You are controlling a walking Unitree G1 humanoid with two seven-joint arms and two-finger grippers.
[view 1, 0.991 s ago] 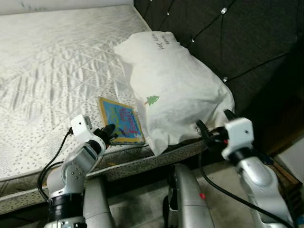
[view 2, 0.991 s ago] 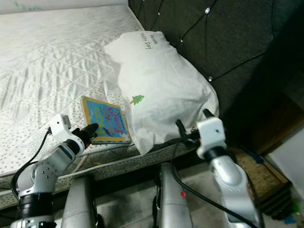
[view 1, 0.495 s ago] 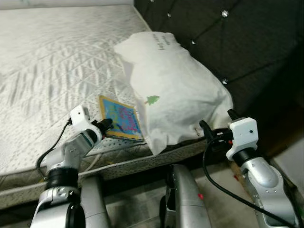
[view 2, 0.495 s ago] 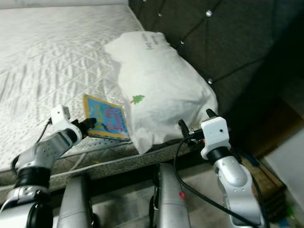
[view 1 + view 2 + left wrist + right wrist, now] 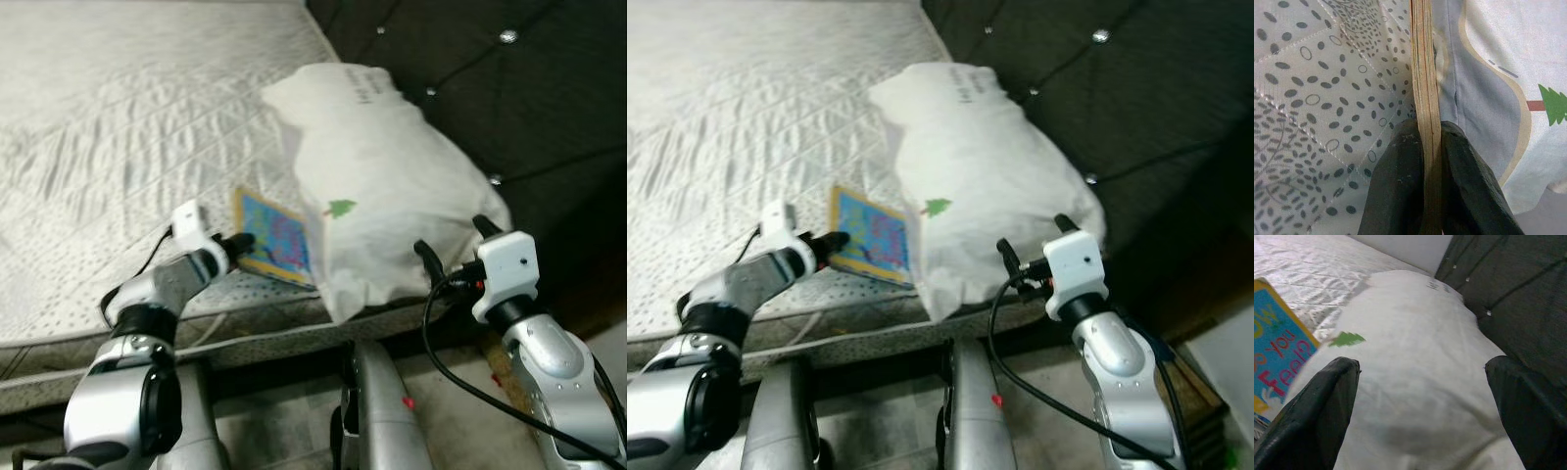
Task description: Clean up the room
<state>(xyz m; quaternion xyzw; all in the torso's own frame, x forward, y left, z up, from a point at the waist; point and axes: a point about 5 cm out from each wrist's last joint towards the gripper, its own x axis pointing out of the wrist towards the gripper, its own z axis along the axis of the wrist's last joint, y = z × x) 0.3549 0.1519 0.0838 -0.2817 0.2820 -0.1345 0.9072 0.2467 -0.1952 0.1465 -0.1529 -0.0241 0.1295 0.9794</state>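
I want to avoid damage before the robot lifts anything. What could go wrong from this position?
1. The left claw pinches only the thin edge of the book, so the book may slip or bend when lifted.
2. The pillow lies over the book's far side and may drag along with it.
3. The right claw is open right at the pillow near the mattress edge; a push might shift it.

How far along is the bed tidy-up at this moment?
Nothing looks put away yet. In hand: the left hand is shut on the edge of the colourful cardboard picture book, which is tilted with its left side raised off the white quilted mattress, partly under the white pillow. The right hand is open at the pillow. Left: lifting the book away and setting the pillow.
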